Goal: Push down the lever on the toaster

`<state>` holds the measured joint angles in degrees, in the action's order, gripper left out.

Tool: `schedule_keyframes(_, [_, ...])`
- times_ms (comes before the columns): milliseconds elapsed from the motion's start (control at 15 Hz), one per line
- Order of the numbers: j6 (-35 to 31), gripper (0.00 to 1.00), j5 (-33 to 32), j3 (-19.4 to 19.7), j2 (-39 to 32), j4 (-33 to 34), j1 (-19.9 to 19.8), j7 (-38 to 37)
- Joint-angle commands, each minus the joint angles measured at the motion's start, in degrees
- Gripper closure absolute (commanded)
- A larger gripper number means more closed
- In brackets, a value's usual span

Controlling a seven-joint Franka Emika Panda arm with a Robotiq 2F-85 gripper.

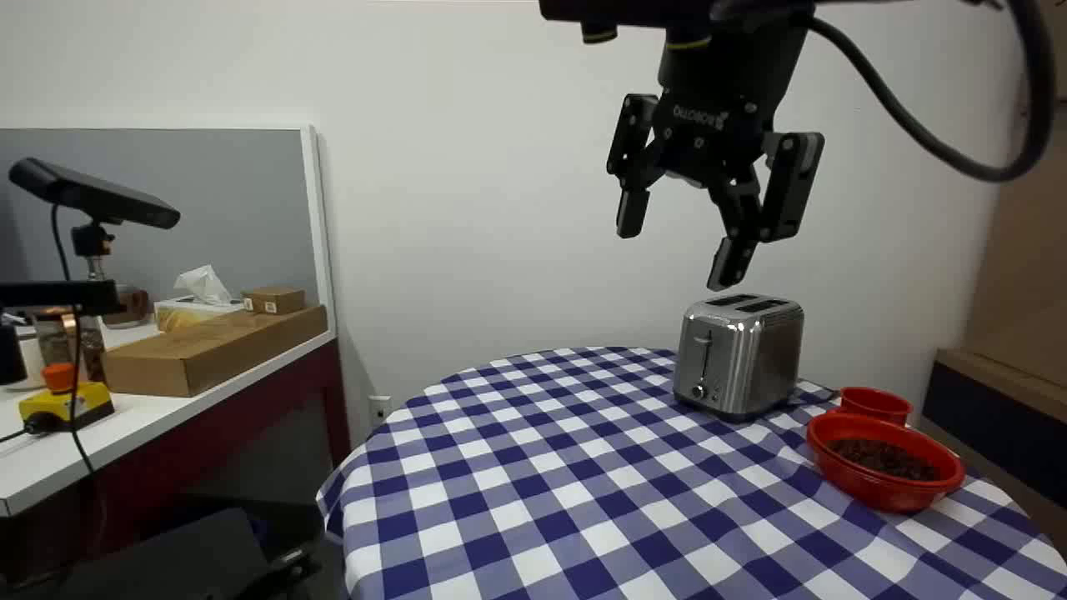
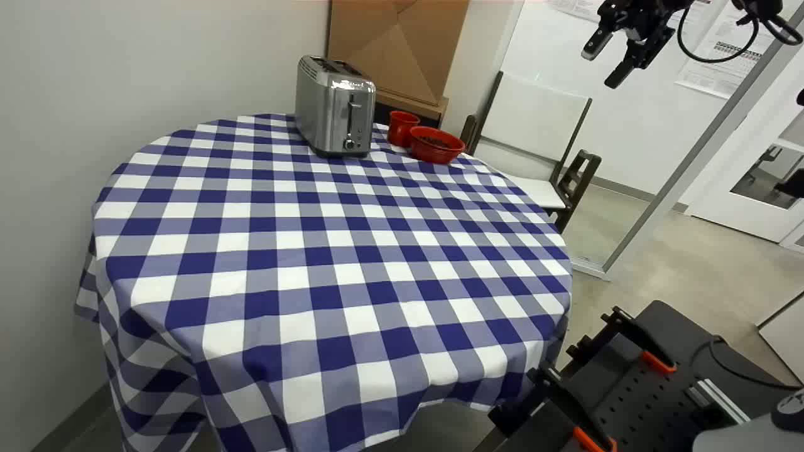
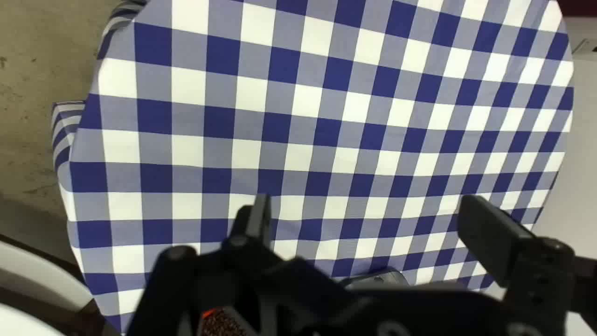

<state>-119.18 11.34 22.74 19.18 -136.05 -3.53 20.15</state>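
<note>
The silver-grey toaster (image 1: 738,358) stands upright on the checkered tablecloth near the wall. It also shows in an exterior view (image 2: 336,110). Its lever (image 1: 703,340) sits near the top of the slot on its narrow face; the lever also shows in an exterior view (image 2: 355,105). My gripper (image 1: 681,240) is open and empty, high above the table and apart from the toaster; it shows at the upper right in an exterior view (image 2: 608,61). In the wrist view the fingers (image 3: 366,205) are wide apart, and only an edge of the toaster (image 3: 380,279) shows behind the gripper body.
A red bowl (image 1: 867,490) with dark contents and a red mug (image 1: 875,403) stand beside the toaster. The round table wears a blue-and-white checkered cloth (image 2: 270,251). A white wall (image 1: 467,208) is behind the toaster. A chair (image 2: 527,132) stands beyond the table.
</note>
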Motion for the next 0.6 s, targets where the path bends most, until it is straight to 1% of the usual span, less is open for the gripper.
schedule_keyframes(0, [0.3, 0.0, 0.8, -2.0, -0.3, 0.2, -2.2, 0.6])
schedule_keyframes(133, [-4.4, 0.0, 2.7, -2.5, -3.5, 1.4, -1.8, 0.5])
schedule_keyframes(267, [-11.4, 0.0, 4.9, -3.4, -7.5, 2.7, -0.8, 1.1])
schedule_keyframes(400, [-18.8, 0.0, 7.7, -4.9, -12.4, 4.9, 0.3, 0.7])
schedule_keyframes(533, [-24.0, 0.0, 12.0, -7.0, -17.8, 8.4, 1.3, 0.4])
